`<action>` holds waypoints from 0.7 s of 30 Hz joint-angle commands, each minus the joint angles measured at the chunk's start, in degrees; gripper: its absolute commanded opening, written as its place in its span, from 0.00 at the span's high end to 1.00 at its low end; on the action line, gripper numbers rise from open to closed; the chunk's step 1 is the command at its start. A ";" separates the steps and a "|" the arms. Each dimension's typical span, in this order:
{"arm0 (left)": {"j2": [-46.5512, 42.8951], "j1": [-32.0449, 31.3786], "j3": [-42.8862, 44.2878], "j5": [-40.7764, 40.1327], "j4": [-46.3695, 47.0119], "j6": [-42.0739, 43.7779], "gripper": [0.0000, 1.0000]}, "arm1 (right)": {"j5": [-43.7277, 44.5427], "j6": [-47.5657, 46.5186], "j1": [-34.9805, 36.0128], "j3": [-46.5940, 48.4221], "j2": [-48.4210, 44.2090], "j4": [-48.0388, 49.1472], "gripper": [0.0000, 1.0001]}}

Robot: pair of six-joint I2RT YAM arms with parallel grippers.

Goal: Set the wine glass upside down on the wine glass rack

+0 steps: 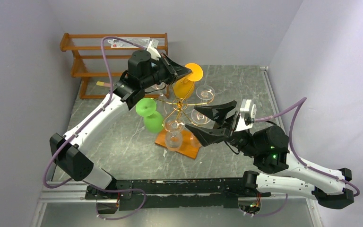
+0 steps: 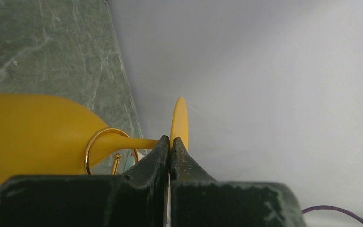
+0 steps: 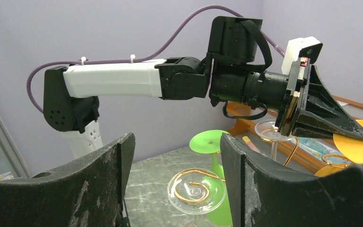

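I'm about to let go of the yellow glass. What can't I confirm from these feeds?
- Left wrist view: the left gripper hides the lower part of the rack loop around the yellow wine glass stem, so seating is unconfirmed.
- Top view: the same gripper overlaps that stem, and clear glasses cover much of the rack's base.
- Right wrist view: the open right gripper blocks the lower frame and part of the green glass.

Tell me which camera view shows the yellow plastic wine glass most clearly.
The left wrist view: the yellow plastic wine glass is large there, with bowl, stem and edge-on foot, pinched by the left gripper. Top external shows it small, stem hidden. Right wrist shows mainly its foot.
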 commanded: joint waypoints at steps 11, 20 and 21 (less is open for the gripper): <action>-1.01 -0.18 5.54 -12.45 -8.17 10.90 0.95 | 0.91 0.13 0.10 0.15 -0.73 -0.10 0.30; -1.51 -0.10 6.97 -16.67 -12.81 16.91 0.90 | 0.53 0.00 0.10 0.59 0.23 -0.26 0.30; -1.29 -0.05 7.19 -16.49 -13.00 17.19 0.88 | 0.59 0.09 0.08 0.57 0.28 -0.26 0.30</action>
